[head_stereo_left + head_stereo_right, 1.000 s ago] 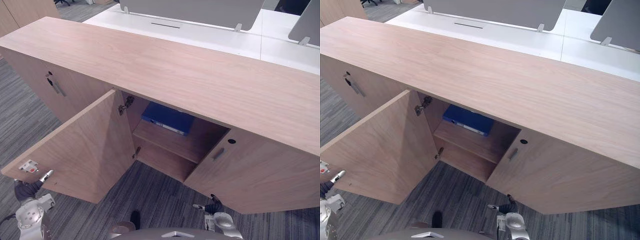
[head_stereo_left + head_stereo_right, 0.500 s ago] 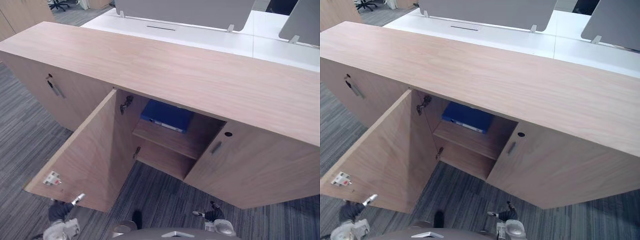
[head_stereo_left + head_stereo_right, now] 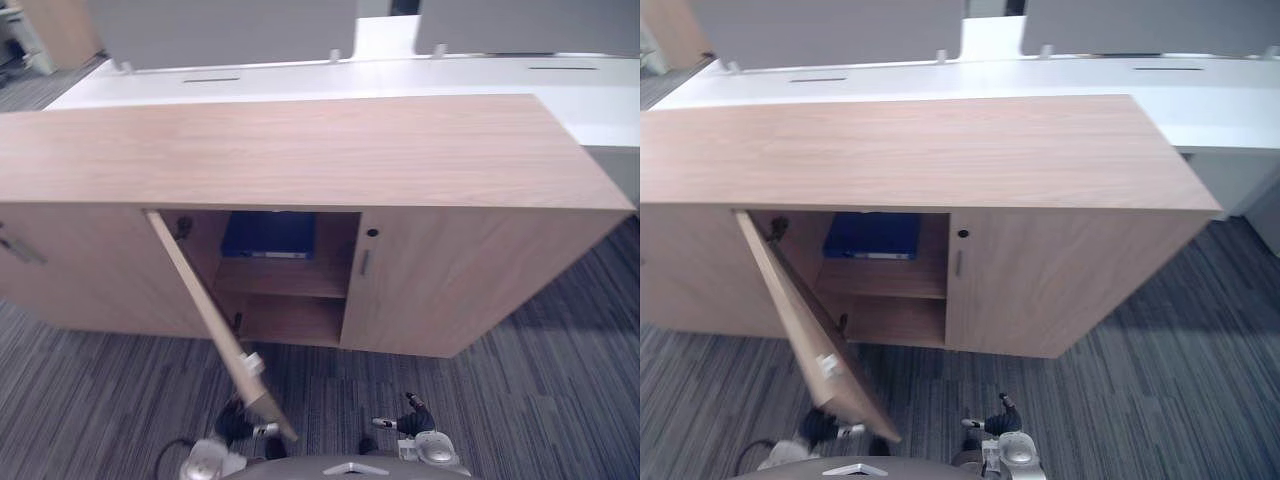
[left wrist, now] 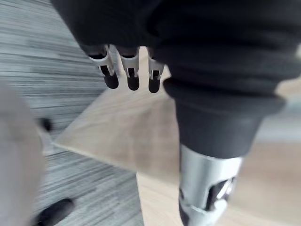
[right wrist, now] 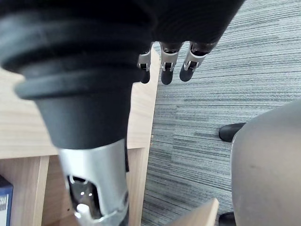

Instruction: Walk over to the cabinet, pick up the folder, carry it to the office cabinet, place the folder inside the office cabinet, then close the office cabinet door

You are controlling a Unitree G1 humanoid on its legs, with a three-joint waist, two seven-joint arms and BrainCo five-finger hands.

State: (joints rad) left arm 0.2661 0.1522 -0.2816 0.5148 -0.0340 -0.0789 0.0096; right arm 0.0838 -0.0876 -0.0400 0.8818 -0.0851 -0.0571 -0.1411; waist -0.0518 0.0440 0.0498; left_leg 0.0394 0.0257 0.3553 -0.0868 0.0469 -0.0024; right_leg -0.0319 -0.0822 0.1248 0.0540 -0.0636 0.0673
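The blue folder (image 3: 268, 235) lies flat on the upper shelf inside the wooden office cabinet (image 3: 300, 150). The cabinet's door (image 3: 215, 325) stands open, swung out toward me and seen nearly edge-on. My left hand (image 3: 236, 424) is low at the door's free outer corner, on its outer side. In its wrist view the fingers (image 4: 127, 75) hang relaxed and hold nothing, with the door's wood face just past them. My right hand (image 3: 411, 420) hangs low in front of the shut right door, fingers (image 5: 162, 66) relaxed and empty.
The shut right door (image 3: 450, 280) carries a small handle (image 3: 364, 262) and a lock hole. White desks (image 3: 300, 75) with grey dividers (image 3: 220, 30) stand behind the cabinet. Grey striped carpet (image 3: 540, 390) spreads in front and to the right.
The whole view has swung, so the cabinet now faces me squarely. The open door looks turned further toward the cabinet, with my left hand staying at its free corner.
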